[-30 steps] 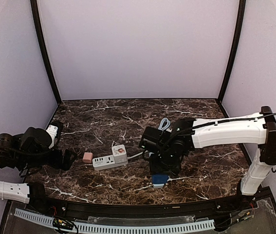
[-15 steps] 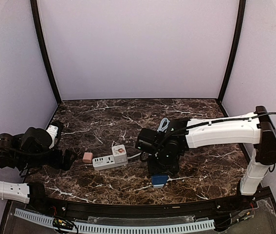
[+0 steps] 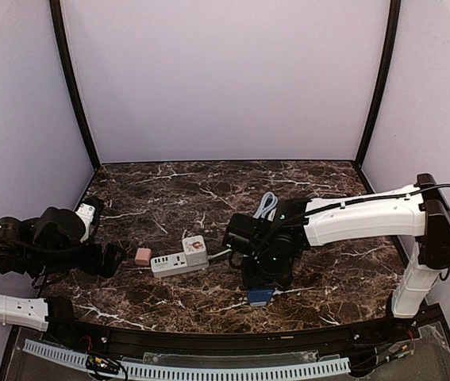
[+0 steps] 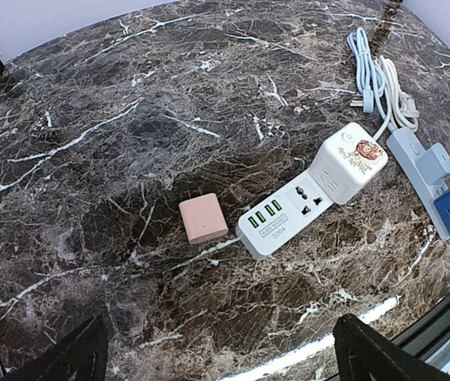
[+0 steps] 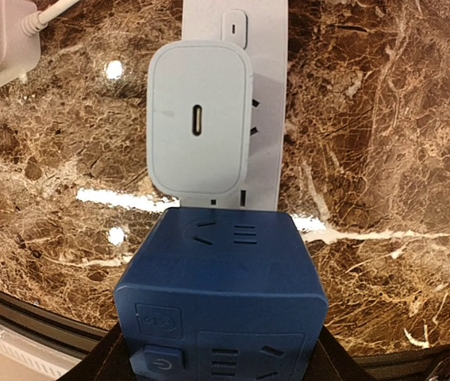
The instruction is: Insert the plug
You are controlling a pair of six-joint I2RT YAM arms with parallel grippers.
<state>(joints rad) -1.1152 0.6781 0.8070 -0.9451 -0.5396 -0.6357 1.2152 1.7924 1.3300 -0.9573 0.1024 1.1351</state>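
A dark blue cube plug (image 5: 221,294) sits between the black fingers (image 5: 105,361) of my right gripper (image 5: 221,353), which is shut on its sides. The cube hangs over the near end of a pale blue socket strip (image 5: 266,95), just below a pale charger (image 5: 198,127) seated on that strip. I cannot tell whether the cube touches the strip. From above, the right gripper (image 3: 263,279) points down at the cube (image 3: 260,298). My left gripper (image 4: 221,357) is wide open and holds nothing. It hovers short of a pink plug (image 4: 203,220) and a white power strip (image 4: 312,198).
The white power strip (image 3: 178,259) lies left of the right arm, with the pink plug (image 3: 143,255) at its left end. Coiled blue and white cables (image 4: 374,67) lie behind the strips. The table's front edge and a black rail (image 3: 225,341) run close to the cube.
The right arm has shifted slightly left and lower with the blue cube in its grip. The left arm, pink plug and white strip have not moved.
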